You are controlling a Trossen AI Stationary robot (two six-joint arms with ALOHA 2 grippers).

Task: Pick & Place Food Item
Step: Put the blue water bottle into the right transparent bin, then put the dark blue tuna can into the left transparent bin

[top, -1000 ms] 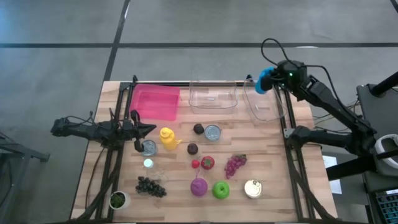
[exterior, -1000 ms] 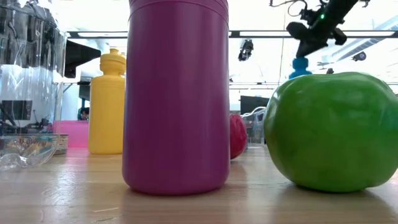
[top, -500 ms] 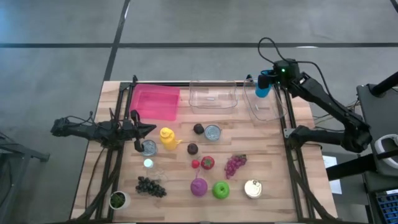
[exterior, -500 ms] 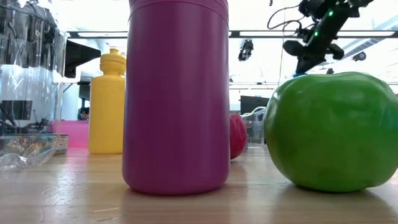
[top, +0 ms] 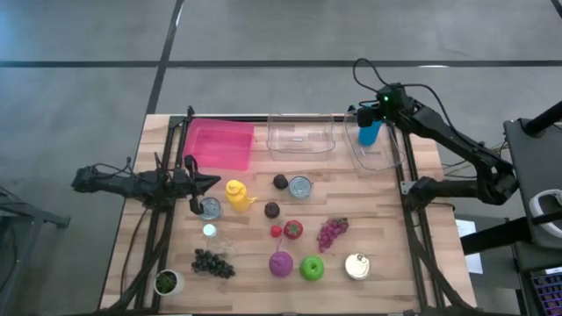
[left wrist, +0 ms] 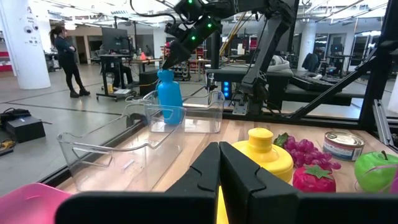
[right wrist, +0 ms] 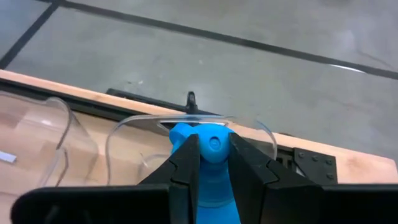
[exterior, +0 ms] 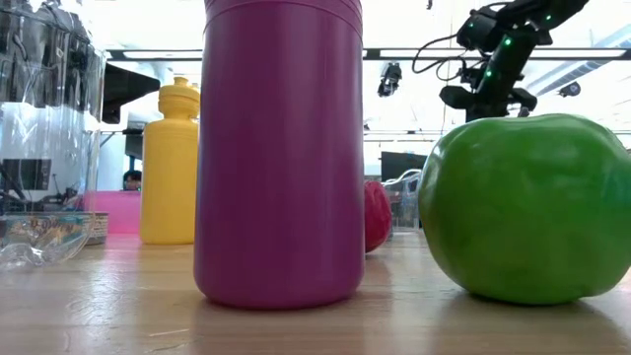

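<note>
Right gripper clamped narrowly on a blue bottle over the clear bin; left gripper clenched empty

right pincer lowered, blue bottle now inside right clear bin

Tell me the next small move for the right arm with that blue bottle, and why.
Probably lower it a little, then release. The right gripper is shut on the blue bottle, which hangs upright over the clear bin at the table's far right corner, so its drop spot looks reached.
</note>
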